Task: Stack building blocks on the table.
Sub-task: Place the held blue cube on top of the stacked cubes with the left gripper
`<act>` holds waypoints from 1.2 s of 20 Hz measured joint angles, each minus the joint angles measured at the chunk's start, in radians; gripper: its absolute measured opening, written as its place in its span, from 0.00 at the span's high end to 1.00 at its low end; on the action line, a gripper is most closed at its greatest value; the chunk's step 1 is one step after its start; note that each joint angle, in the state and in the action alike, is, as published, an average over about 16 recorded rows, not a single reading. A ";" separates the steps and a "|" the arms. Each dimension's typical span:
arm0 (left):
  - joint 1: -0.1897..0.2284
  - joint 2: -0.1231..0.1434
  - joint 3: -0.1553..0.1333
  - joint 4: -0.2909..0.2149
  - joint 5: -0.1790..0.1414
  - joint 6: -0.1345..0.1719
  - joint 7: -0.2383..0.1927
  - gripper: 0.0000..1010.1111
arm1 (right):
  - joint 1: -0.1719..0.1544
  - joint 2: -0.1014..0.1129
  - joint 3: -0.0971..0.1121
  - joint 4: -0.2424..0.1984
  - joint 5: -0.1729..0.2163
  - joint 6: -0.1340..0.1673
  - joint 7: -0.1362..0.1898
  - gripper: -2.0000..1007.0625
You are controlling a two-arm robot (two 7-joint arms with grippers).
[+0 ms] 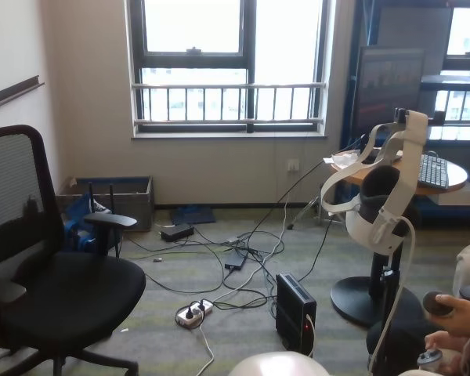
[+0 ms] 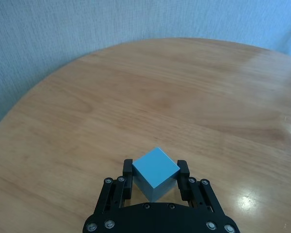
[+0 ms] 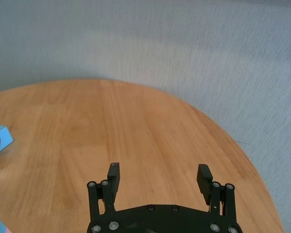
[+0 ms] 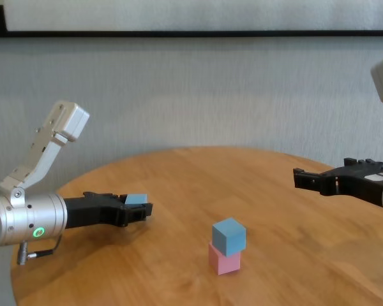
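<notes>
On the round wooden table (image 4: 179, 185) a light blue cube (image 4: 229, 235) sits on a pale pink cube (image 4: 224, 259) near the front middle. My left gripper (image 4: 139, 209) is shut on the second light blue cube (image 2: 156, 171) and holds it above the table's left part, left of the stack. In the left wrist view the cube sits between the fingertips (image 2: 128, 171). My right gripper (image 3: 158, 174) is open and empty above the table's right part (image 3: 111, 136). It also shows in the chest view (image 4: 301, 178).
The table stands before a grey wall (image 4: 198, 95). The head view shows only a room with another table, an office chair (image 1: 39, 274), floor cables (image 1: 235, 266) and a stand (image 1: 384, 211).
</notes>
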 joint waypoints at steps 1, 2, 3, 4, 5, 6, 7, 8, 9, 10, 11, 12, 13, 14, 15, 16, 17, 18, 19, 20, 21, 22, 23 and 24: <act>0.000 0.000 0.000 0.000 0.000 0.000 0.000 0.45 | 0.000 0.000 0.000 0.000 0.000 0.000 0.000 0.00; 0.000 0.000 0.000 0.000 0.000 0.000 0.000 0.45 | 0.000 0.000 0.000 0.000 0.000 0.000 0.000 0.00; 0.000 0.000 0.000 0.000 0.000 0.000 0.000 0.45 | 0.000 0.000 0.000 0.000 0.000 0.000 0.000 0.00; 0.000 0.000 0.000 0.000 0.000 0.000 0.000 0.45 | 0.000 0.000 0.000 0.000 0.000 0.000 0.000 0.00; 0.000 0.000 0.000 0.000 0.000 0.000 0.000 0.45 | 0.000 0.000 0.000 0.000 0.000 0.000 0.000 0.00; 0.000 0.000 0.000 0.000 0.000 0.000 0.000 0.45 | 0.000 0.000 0.000 0.000 0.000 0.000 0.000 0.00; 0.000 0.000 0.000 0.000 0.000 0.000 0.000 0.45 | 0.000 0.000 0.000 0.000 0.000 0.000 0.000 0.00; 0.000 0.000 0.000 0.000 0.000 0.000 0.000 0.45 | 0.000 0.000 0.000 0.000 0.000 0.000 0.000 0.00; 0.000 0.000 0.000 0.000 0.000 0.000 0.000 0.45 | 0.000 0.000 0.000 0.000 0.000 0.000 0.000 0.00; 0.000 0.000 0.000 0.000 0.000 0.000 0.000 0.45 | 0.000 0.000 0.000 0.000 0.000 0.000 0.000 0.00; 0.000 0.000 0.000 0.000 0.000 0.000 0.000 0.45 | 0.000 0.000 0.000 0.000 0.000 0.000 0.000 0.00; 0.000 0.000 0.000 0.000 0.000 0.000 0.000 0.45 | 0.000 0.000 0.000 0.000 0.000 0.000 0.000 0.00; 0.000 0.000 0.000 0.000 0.000 0.000 0.000 0.45 | 0.000 0.000 0.000 0.000 0.000 0.000 0.000 0.00; 0.000 0.000 0.000 0.000 0.000 0.000 0.000 0.45 | 0.000 0.000 0.000 0.000 0.000 0.000 0.000 0.00; 0.000 0.000 0.000 0.000 0.000 0.000 0.000 0.45 | 0.000 0.000 0.000 0.000 0.000 0.000 0.000 0.00; 0.000 0.000 0.001 -0.001 -0.001 0.000 0.000 0.45 | 0.000 0.000 0.000 0.000 0.000 0.000 0.000 0.00; 0.002 0.001 0.003 -0.004 -0.003 0.001 0.002 0.45 | 0.000 0.000 0.000 0.000 0.000 0.000 0.000 0.00; 0.005 0.003 0.005 -0.010 -0.006 0.003 0.004 0.45 | 0.000 0.000 0.000 0.000 0.000 0.000 0.000 0.00; 0.011 0.006 0.008 -0.021 -0.009 0.007 0.009 0.45 | 0.000 0.000 0.000 0.000 0.000 0.000 0.000 0.00; 0.018 0.009 0.011 -0.035 -0.013 0.012 0.014 0.45 | 0.000 0.000 0.000 0.000 0.000 0.000 0.000 0.00; 0.026 0.014 0.014 -0.050 -0.016 0.017 0.019 0.45 | 0.000 0.000 0.000 0.000 0.000 0.000 0.000 0.00; 0.036 0.018 0.016 -0.067 -0.020 0.022 0.024 0.45 | 0.000 0.000 0.000 0.000 0.000 0.000 0.000 0.00; 0.046 0.023 0.018 -0.085 -0.023 0.027 0.028 0.45 | 0.000 0.000 0.000 0.000 0.000 0.000 0.000 0.00; 0.057 0.029 0.020 -0.104 -0.027 0.033 0.033 0.45 | 0.000 0.000 0.000 0.000 0.000 0.000 0.000 0.00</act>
